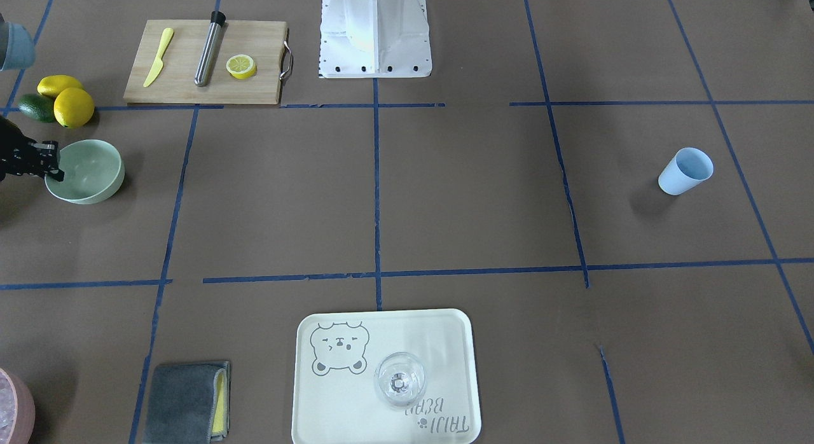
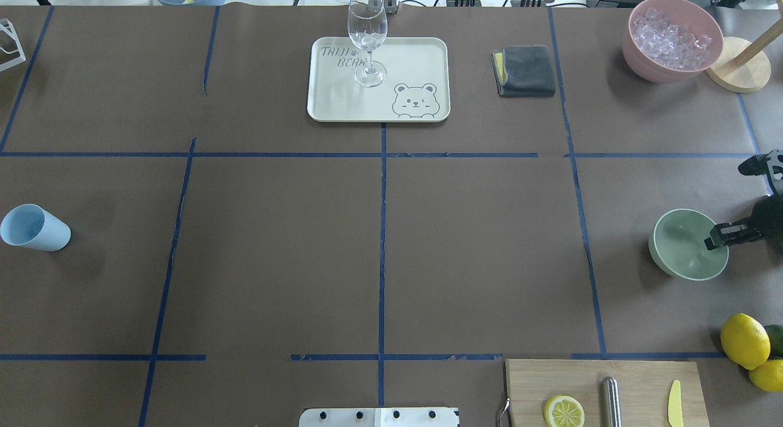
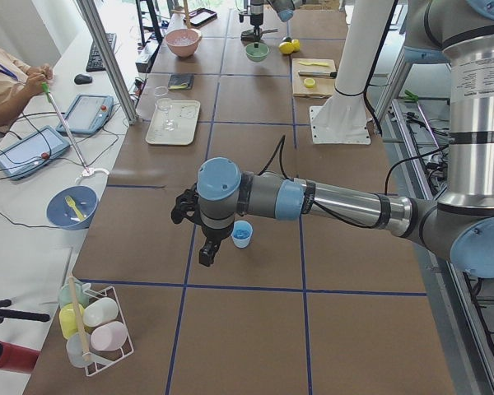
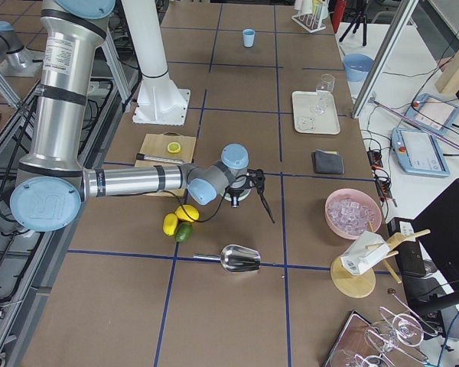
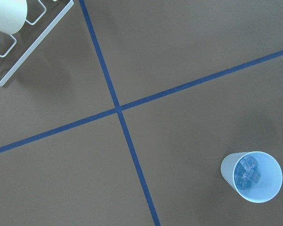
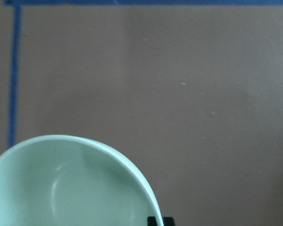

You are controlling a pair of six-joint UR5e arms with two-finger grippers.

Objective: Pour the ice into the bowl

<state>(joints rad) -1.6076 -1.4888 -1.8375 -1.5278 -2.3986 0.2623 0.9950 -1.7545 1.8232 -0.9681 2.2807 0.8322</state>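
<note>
Nearest the robot, at its right, a wooden cutting board (image 2: 642, 384) carries a lemon half (image 2: 564, 412), a metal cylinder (image 2: 610, 402) and a yellow knife (image 2: 674, 412). Two whole lemons (image 2: 744, 340) and a lime (image 2: 775, 340) lie just beside the board on the brown tabletop (image 2: 275, 262). In the middle band, well apart from each other, stand the cup and the bowl. The light blue cup (image 2: 33, 228) is upright at the robot's far left. Inside it the ice (image 5: 249, 172) shows as a few clear, glassy little cubes heaped at the bottom. The left arm (image 3: 337, 202) hangs over the tabletop near that cup; the left jaws are open. At the far right sits the bowl (image 2: 685, 246), round, pale mint green, with smooth plain sides and a bare inside. The right arm (image 4: 138, 181) reaches to its outer edge. The right jaws straddle the rim, one finger inside and one outside, with only a narrow gap, so they appear to pinch it. Farthest off, a pale tray (image 2: 416, 60) with a bear drawing holds a clear stemmed glass (image 2: 367, 32). To its right lies a folded grey cloth (image 2: 526, 69), then a pink container (image 2: 642, 66) filled with a larger heap of cubes (image 2: 673, 35).
</note>
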